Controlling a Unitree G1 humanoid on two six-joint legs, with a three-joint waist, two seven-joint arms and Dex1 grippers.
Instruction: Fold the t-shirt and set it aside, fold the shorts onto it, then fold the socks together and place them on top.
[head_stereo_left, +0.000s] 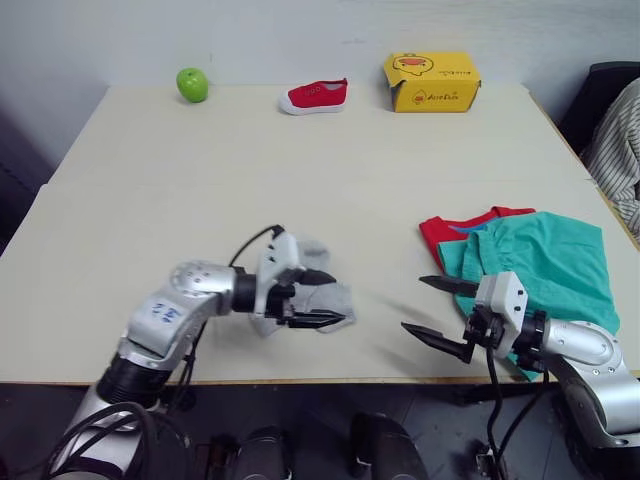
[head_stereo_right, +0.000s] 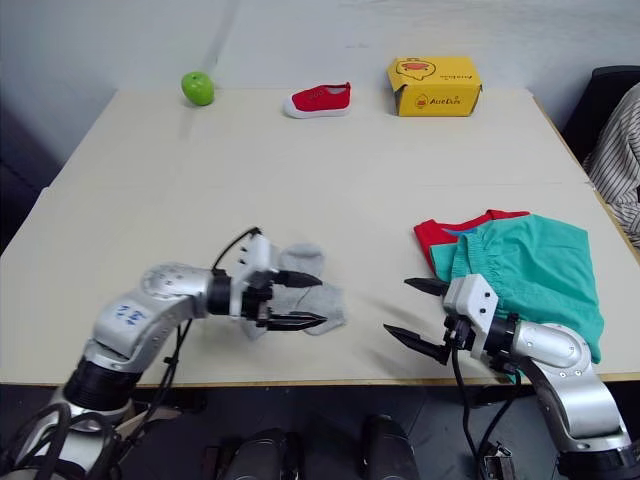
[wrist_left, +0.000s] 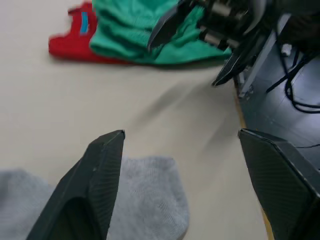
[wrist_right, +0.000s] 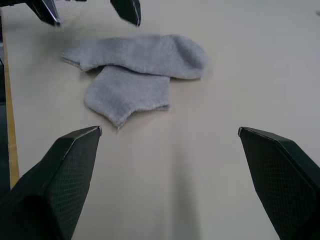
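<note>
Two light grey socks (wrist_right: 145, 55) lie overlapping near the table's front edge, left of centre. My left gripper (head_stereo_left: 328, 298) is open with its fingers straddling the socks (head_stereo_left: 340, 298), holding nothing. To the right, my right gripper (head_stereo_left: 412, 305) hovers open and empty above bare table, pointing toward the socks. The teal shorts (head_stereo_left: 550, 260) lie folded at the front right on top of the red t-shirt (head_stereo_left: 440, 232). Just the t-shirt's left edge and blue neckband show past the shorts. The left wrist view takes in the shorts (wrist_left: 145, 35) and t-shirt (wrist_left: 75, 42) beyond the sock (wrist_left: 145, 195).
Along the table's far edge stand a green apple (head_stereo_left: 192, 84), a small red shoe (head_stereo_left: 315, 96) and a yellow box (head_stereo_left: 432, 81). A striped sleeve (head_stereo_left: 620, 150) and a dark chair (head_stereo_left: 600, 90) sit off the right side. The front table edge (head_stereo_left: 380, 381) runs close below both grippers.
</note>
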